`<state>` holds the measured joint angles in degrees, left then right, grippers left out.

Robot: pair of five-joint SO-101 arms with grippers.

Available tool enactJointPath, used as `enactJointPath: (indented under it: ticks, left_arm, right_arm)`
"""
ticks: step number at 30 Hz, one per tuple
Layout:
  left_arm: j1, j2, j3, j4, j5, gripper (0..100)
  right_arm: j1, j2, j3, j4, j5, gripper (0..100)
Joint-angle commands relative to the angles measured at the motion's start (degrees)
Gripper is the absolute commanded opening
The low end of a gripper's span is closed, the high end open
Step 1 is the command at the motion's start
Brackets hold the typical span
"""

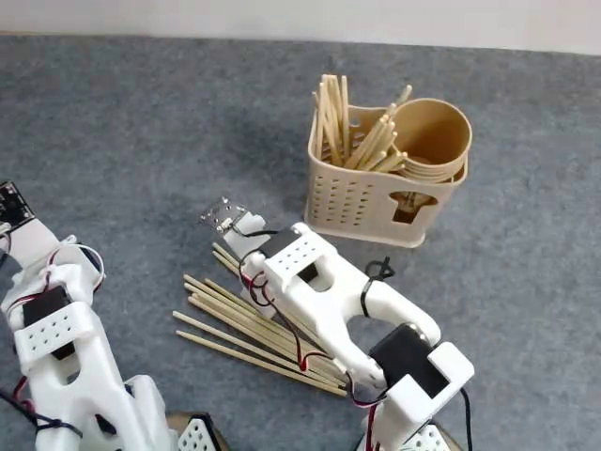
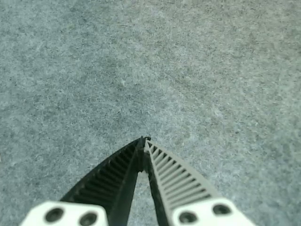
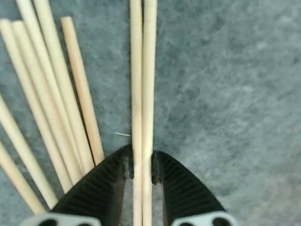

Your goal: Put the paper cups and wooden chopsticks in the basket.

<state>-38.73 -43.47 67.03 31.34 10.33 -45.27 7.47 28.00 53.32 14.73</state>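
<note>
**Two sticks pinched, the carry to the basket to come**

A pair of pale wooden chopsticks (image 3: 142,84) is gripped between the jaws of the right hand (image 3: 140,162). The two sticks are pressed side by side, low against the grey felt-like tabletop (image 1: 141,132). The grip is placed near the beige perforated plastic basket (image 1: 362,202), out in front of its holed wall. It sits at the basket-ward side of a loose fan of wooden chopsticks (image 1: 249,329) lying flat.

Inside the basket, a stack of tan paper cups (image 1: 434,141) is seen in one compartment and a bundle of upright chopsticks (image 1: 352,132) in the other. The left hand (image 2: 144,140) is closed on nothing, well apart from the basket over bare tabletop.

Trouble can be expected in several ways:

- The pair appears to be held near the middle, so the free ends could tip or swing once lifted.
- With two round sticks in one pinch, one could roll out.
- The nearest loose stick lies just beside one jaw and could be dragged along.
- At the basket, the tips could be caught on the rim or the crowded bundle, and the light basket nudged or tipped.
</note>
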Motion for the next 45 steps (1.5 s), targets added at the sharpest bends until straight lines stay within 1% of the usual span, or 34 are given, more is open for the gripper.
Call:
enactJointPath:
  ticks: [1, 3, 8, 36, 37, 41, 45]
  left_arm:
    - [1.5, -1.0, -0.5, -0.8, -0.2, 1]
    - [1.5, -1.0, -0.5, -0.8, -0.2, 1]
    - [1.5, -1.0, -0.5, -0.8, -0.2, 1]
    - [1.6, -1.0, -0.5, -0.9, -0.2, 1]
    - [1.6, -1.0, -0.5, -0.9, -0.2, 1]
    - [1.6, -1.0, -0.5, -0.9, -0.2, 1]
    - [1.6, -1.0, -0.5, -0.9, -0.2, 1]
  right_arm:
    - [0.7, -0.1, -1.8, 3.9, 1.2, 0.5]
    - [0.7, -0.8, -2.9, 5.9, 1.3, 0.5]
    - [0.8, -6.2, -4.4, 6.5, 1.3, 0.5]
    - [0.7, -41.0, 7.3, 6.2, 1.0, 0.5]
    - [0.7, -42.5, 7.8, 6.2, 0.7, 0.5]
    - [0.8, -48.3, 8.3, 6.1, -4.5, 0.5]
    - [0.8, -53.0, 8.4, 6.1, -5.5, 0.5]
